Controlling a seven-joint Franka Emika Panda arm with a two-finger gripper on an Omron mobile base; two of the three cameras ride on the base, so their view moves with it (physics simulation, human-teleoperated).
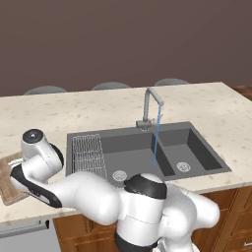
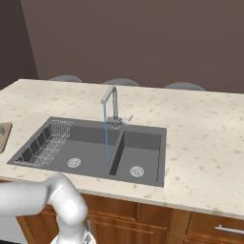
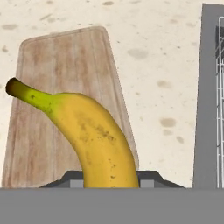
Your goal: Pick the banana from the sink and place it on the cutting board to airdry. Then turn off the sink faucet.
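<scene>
One banana (image 3: 94,135) clamped in claw (image 3: 111,183), over cutting board (image 3: 57,87)

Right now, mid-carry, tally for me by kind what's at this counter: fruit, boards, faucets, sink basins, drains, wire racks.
Banana: 1
Cutting board: 1
Sink faucet: 1
Sink basins: 2
Round drains: 2
Wire rack: 1
Total: 8

The cutting board (image 3: 65,105) lies on the counter (image 1: 216,108) left of the sink (image 1: 147,147).
</scene>
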